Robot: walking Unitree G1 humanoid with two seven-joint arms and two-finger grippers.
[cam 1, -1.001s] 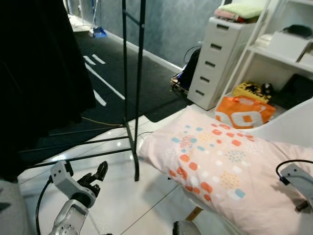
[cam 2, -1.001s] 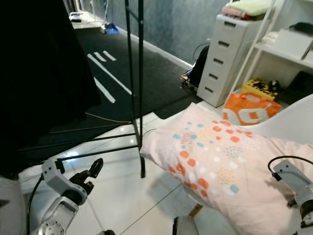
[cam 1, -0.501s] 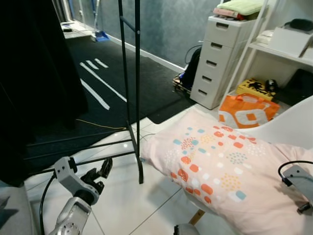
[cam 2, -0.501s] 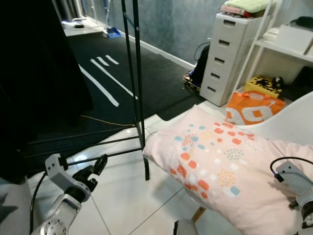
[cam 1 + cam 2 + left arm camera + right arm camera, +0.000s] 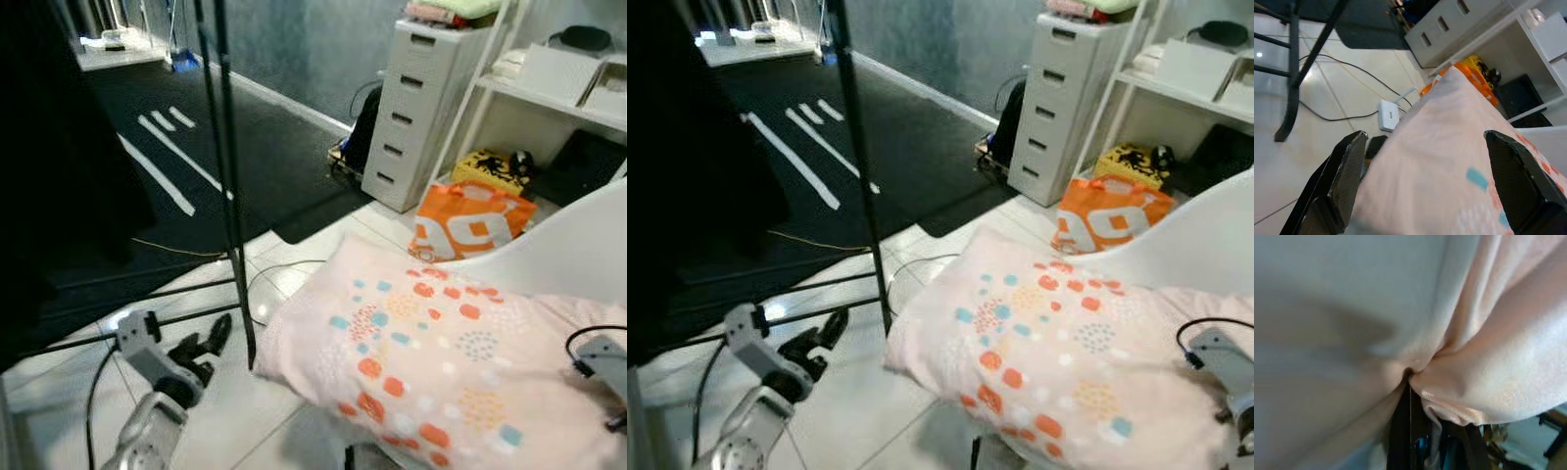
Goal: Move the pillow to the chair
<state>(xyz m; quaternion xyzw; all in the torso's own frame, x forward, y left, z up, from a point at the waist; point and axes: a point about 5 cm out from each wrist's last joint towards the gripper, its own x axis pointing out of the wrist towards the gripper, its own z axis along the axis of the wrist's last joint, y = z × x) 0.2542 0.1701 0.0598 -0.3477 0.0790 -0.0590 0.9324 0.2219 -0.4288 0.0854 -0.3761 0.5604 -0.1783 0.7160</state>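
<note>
Right gripper (image 5: 1409, 396) is clamped on a bunched fold of the pillow (image 5: 441, 362), its black fingers pinched together in the pink cloth. Left gripper (image 5: 208, 338) hangs low over the tiled floor (image 5: 852, 411) with its fingers spread and nothing between them; through its wrist camera the near end of the pillow sits between the two open fingers (image 5: 1347, 171) without touching them.

Pale pink with orange, blue and yellow spots, the pillow lies across the seat of the white chair (image 5: 578, 255), one end jutting out over the floor. Compared with a second ago the whole scene has slid leftward and the pillow sits lower in the picture, so the whole body has moved; the pillow's place on the chair looks unchanged, and the left gripper is still down by the foot of the black rack (image 5: 223, 166).

Behind stand a white drawer unit (image 5: 411, 108), white shelves (image 5: 549, 93) and an orange bag (image 5: 468, 223).
</note>
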